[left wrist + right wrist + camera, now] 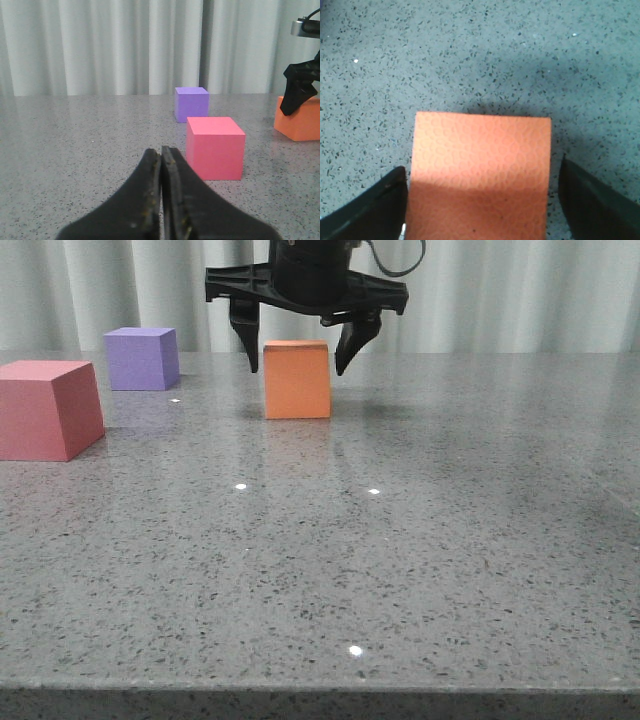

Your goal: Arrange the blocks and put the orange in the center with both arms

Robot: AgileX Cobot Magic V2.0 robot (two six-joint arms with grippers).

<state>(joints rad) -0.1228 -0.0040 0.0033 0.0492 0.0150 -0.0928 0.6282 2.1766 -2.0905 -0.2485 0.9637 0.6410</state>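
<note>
Spread jaws of the right gripper (297, 355) are held astride the orange cube (297, 379), apart from its sides; the left gripper (161, 200) is seen pressed closed, empty. Resting on the tabletop (400, 540), the cube is judged light, slightly yielding foam, best pinched on opposite flat faces

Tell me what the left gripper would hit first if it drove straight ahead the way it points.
Probably the red-pink cube, though the shut left gripper points slightly to its side, so it may only graze it or pass by.
</note>
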